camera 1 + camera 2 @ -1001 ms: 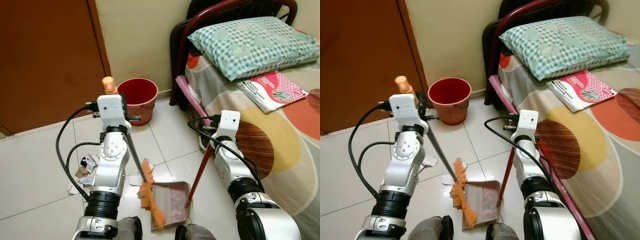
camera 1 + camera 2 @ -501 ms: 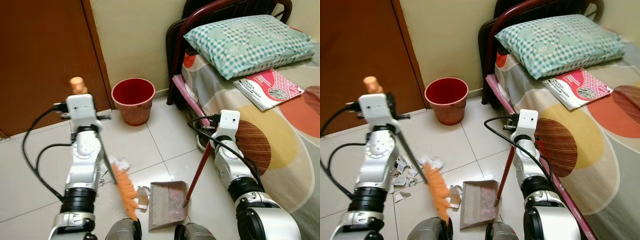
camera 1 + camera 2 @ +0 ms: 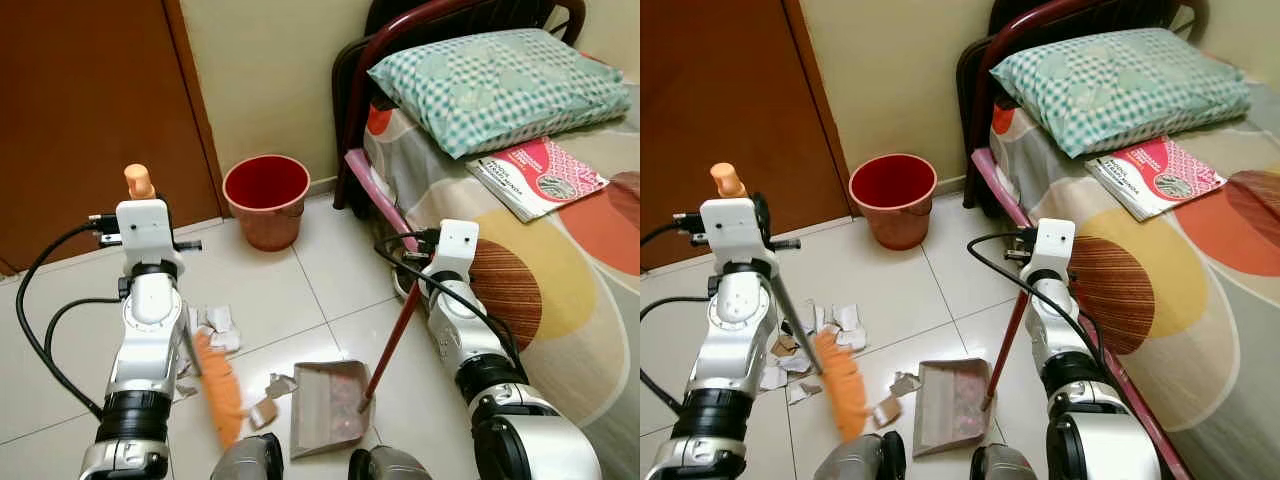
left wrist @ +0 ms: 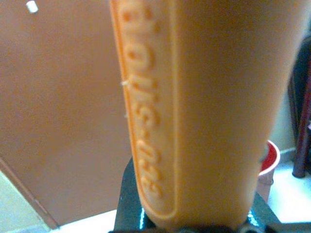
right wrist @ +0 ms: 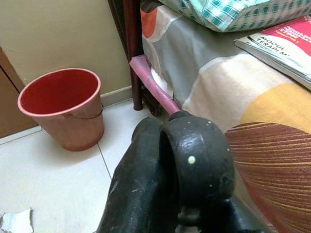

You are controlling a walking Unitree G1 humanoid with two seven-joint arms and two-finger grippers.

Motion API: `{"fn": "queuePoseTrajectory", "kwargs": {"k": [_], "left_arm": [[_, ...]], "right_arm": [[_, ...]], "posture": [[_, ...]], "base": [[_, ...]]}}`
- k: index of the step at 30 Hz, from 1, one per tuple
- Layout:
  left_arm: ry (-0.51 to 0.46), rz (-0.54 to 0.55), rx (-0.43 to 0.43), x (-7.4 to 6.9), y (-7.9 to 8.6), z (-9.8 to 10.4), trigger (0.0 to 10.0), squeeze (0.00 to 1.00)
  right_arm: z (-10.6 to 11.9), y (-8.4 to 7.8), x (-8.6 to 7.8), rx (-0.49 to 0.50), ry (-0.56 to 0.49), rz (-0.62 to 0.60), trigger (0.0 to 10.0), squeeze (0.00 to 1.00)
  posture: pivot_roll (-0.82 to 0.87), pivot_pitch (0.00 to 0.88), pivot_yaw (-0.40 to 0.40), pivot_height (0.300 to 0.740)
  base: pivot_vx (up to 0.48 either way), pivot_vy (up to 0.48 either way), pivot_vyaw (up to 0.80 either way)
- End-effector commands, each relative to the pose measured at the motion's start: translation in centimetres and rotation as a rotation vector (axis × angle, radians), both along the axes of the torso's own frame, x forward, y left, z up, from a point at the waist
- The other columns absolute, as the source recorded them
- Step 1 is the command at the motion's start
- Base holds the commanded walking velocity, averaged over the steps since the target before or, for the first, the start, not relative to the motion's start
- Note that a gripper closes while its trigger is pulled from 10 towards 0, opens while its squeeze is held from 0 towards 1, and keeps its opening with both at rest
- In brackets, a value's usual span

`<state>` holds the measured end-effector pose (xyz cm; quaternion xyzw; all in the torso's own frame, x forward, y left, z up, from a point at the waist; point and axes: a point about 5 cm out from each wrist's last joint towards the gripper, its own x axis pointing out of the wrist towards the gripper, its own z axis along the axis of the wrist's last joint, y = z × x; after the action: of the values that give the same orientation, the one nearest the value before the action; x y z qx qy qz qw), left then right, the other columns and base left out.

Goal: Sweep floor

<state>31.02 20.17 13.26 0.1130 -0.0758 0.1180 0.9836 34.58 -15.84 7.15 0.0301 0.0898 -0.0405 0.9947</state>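
My left gripper [image 3: 141, 203] is shut on the top of a broom handle [image 4: 194, 111], whose orange end [image 3: 138, 180] sticks up above the wrist. The thin grey shaft slants down to the orange bristles [image 3: 218, 388], which rest on the white tiles left of the dustpan [image 3: 328, 405]. Torn paper scraps [image 3: 216, 324] lie around the bristles, and one scrap [image 3: 264, 411] sits between bristles and pan mouth. My right gripper [image 3: 419, 284] is shut on the dustpan's red handle [image 3: 392, 340], holding the pan flat on the floor.
A red bucket [image 3: 265, 197] stands against the wall beside a brown door [image 3: 90, 120]. On the right a bed with a dark red frame [image 3: 352, 100] carries a checked pillow [image 3: 500, 85] and a red booklet [image 3: 540, 178]. Open tiles lie between bucket and dustpan.
The broom has swung left, away from the dustpan: its bristles lay over the pan a second ago and now rest on the tiles left of it. The right arm barely moved.
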Motion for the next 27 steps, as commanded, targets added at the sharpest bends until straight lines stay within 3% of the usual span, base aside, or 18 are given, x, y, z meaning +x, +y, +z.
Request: {"fn": "queuePoseTrajectory", "kwargs": {"k": [1,4,5,9,14,19,20,24,27], "left_arm": [[-0.056,-0.050,0.046,0.0,-0.9,1.2,10.0,0.00],[-0.065,-0.151,0.020,0.1,-3.2,1.3,10.0,0.00],[-0.080,-0.187,0.049,0.3,-4.2,1.7,10.0,0.00],[-0.111,-0.187,0.117,0.5,-4.7,2.4,10.0,0.00],[-0.214,-0.093,0.188,0.8,-3.5,5.3,10.0,0.00],[-0.291,-0.098,0.084,1.2,-4.1,7.9,10.0,0.00],[-0.308,-0.121,0.059,1.2,-4.8,8.5,10.0,0.00],[-0.327,-0.146,0.040,1.0,-5.9,8.9,10.0,0.00],[-0.308,-0.196,-0.020,0.8,-7.3,8.7,10.0,0.00]], "right_arm": [[0.2,-0.1,0.1,-0.005,-0.008,-0.002,10.0,0.00],[0.3,0.2,0.2,-0.011,-0.009,0.009,10.0,0.00],[0.3,0.2,0.3,-0.015,-0.011,0.013,10.0,0.00],[0.4,0.1,0.4,-0.017,-0.014,0.013,10.0,0.00],[0.4,-0.5,0.3,-0.021,-0.016,0.002,10.0,0.00],[0.4,-0.4,0.3,-0.022,-0.015,0.000,10.0,0.00],[0.5,-0.3,0.4,-0.023,-0.016,0.002,10.0,0.00],[0.5,-0.2,0.4,-0.023,-0.016,0.004,10.0,0.00],[0.5,-0.3,0.4,-0.023,-0.015,0.005,10.0,0.00]], "posture": [[0.01,0.099,-0.037,0.740],[0.01,0.096,-0.039,0.740],[0.01,0.092,-0.041,0.740],[0.01,0.089,-0.041,0.740],[0.00,0.083,-0.040,0.740],[0.01,0.077,-0.041,0.740],[0.01,0.077,-0.041,0.740],[0.01,0.076,-0.041,0.740],[0.01,0.078,-0.043,0.740]], "base": [[0.000,0.000,0.00],[0.000,0.000,0.00],[0.000,0.000,0.00],[0.000,0.000,0.00],[0.000,0.000,0.00],[0.000,0.000,0.00],[0.000,0.000,0.00],[0.000,0.000,0.00],[0.000,0.000,0.00]]}}
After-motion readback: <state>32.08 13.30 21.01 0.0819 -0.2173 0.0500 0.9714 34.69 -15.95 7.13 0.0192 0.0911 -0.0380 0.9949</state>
